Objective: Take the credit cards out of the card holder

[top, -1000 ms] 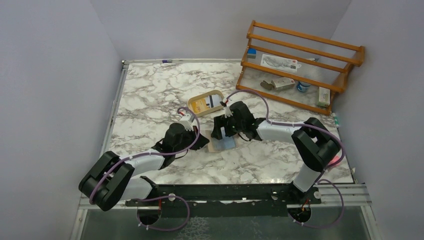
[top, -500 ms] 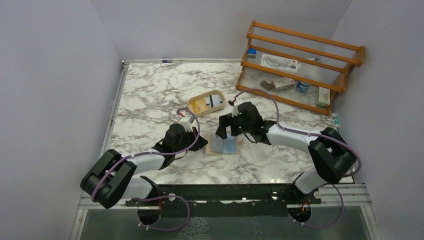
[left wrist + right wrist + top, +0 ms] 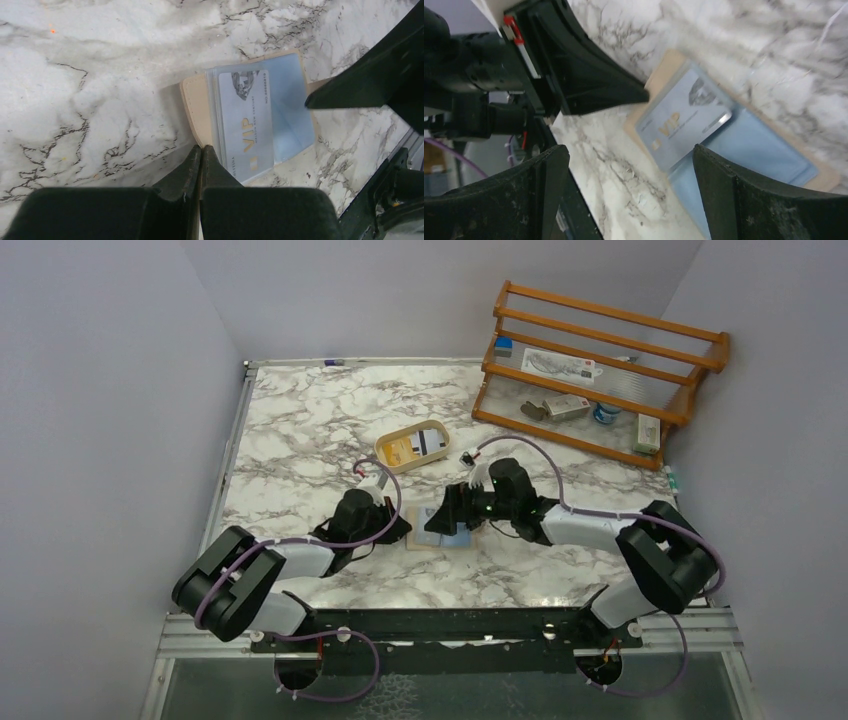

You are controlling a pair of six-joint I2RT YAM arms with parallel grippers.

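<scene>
The card holder lies opened flat on the marble table, inner side up. The rectangular tray sits just beyond it. On the holder's inner face rests a pale VIP credit card, skewed against a light blue layer under it. Whether that layer is a second card or a clear sleeve, I cannot tell.

The left gripper has its jaws pressed together, tips at the holder's left edge. I cannot tell whether a thin flap of leather is caught between them. The right gripper is poised over the holder with its jaws spread wide and nothing between them. Both fingertips are well above the holder.

The step in hand looks to be the first grasp on the VIP card. To do it well, the right gripper should come down where the card's corner stands clear of the layer beneath and close on the card alone — not on both. The pull should run low and flat, away from the left gripper. That gripper's job is to pin the holder — if it lifts, the whole holder is likely to slide along with the card.
</scene>
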